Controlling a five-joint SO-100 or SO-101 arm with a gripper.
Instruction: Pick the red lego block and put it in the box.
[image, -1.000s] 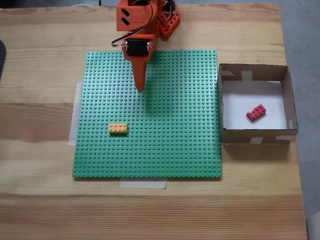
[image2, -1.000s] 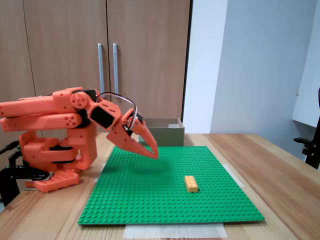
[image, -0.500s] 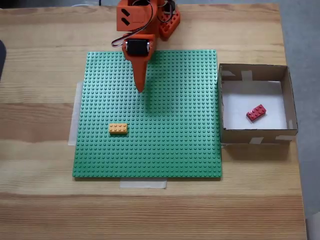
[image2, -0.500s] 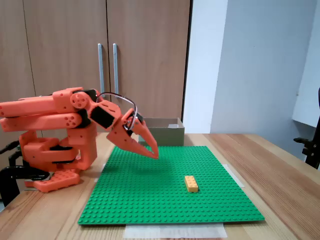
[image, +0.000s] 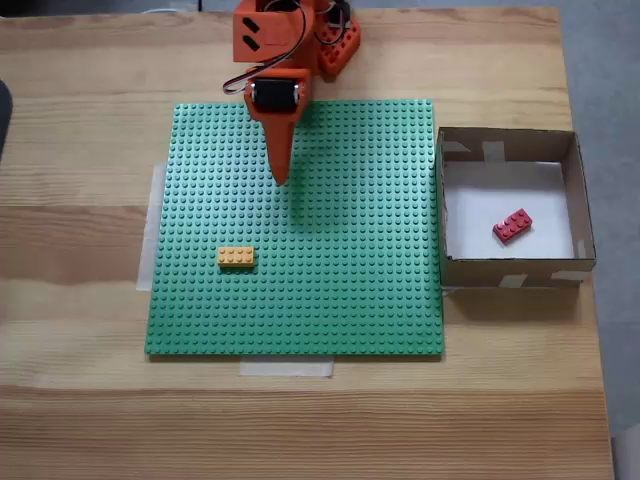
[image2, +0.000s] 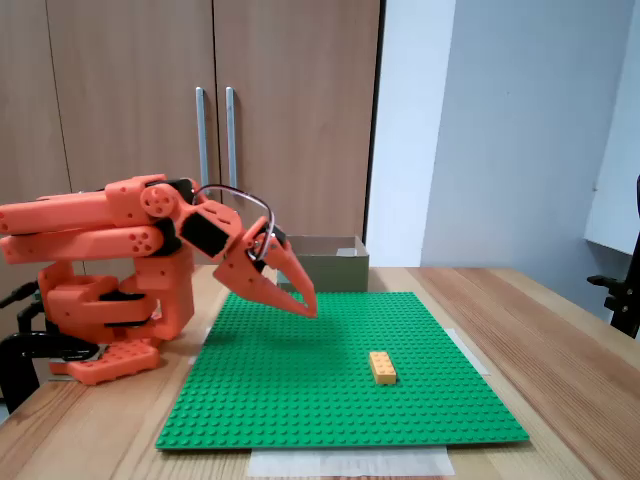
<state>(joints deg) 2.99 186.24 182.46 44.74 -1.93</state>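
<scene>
Red lego block (image: 512, 225) lies tilted on white floor of box (image: 507, 271), toward lower right part, touching no wall. Box sits on wooden table (image: 80, 150), just beside right edge of green baseplate (image: 350, 280) in a fixed view from above. Yellow-orange brick (image: 236, 257) rests on baseplate, lower left area, well apart from box. Gripper (image2: 308, 308) hovers above baseplate's upper part, tips pointing down, fingers pressed together, holding nothing. Orange arm (image2: 110, 230) folded low over its base at table edge.
</scene>
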